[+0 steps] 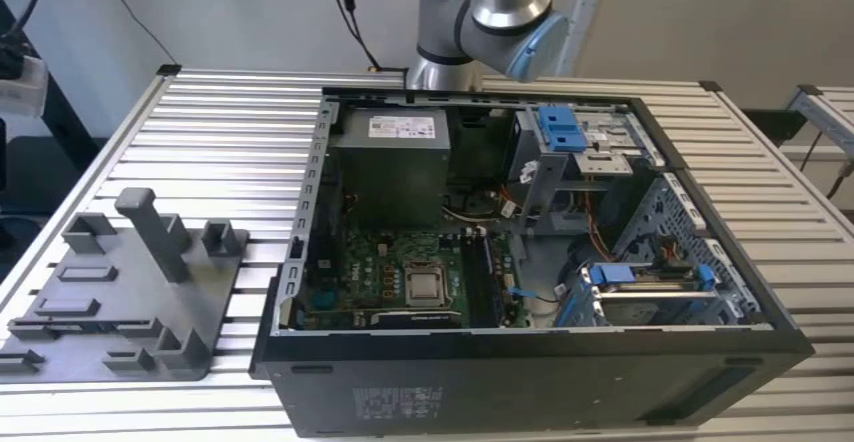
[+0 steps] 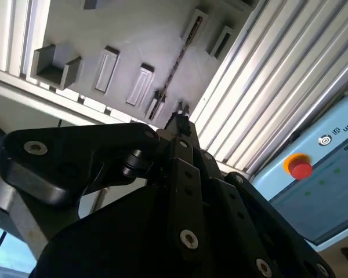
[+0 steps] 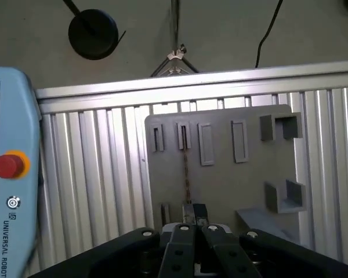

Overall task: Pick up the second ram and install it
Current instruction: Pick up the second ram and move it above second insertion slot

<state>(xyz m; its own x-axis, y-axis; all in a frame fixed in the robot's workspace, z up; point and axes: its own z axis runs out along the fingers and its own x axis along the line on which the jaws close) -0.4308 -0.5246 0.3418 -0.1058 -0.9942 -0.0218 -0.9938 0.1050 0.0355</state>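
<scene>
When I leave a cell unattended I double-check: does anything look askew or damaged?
Nothing stands out. The computer case lies open on the slatted table, the grey fixture tray flat beside it; the second ram, seen edge-on, lines up with a tray slot, next to the gripper.

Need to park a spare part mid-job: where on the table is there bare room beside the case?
Bare ribbed table lies behind the grey fixture tray, up to the computer case wall, and in a strip on the exterior view's right of the case. Crowded: the tray's posts and the case interior.
</scene>
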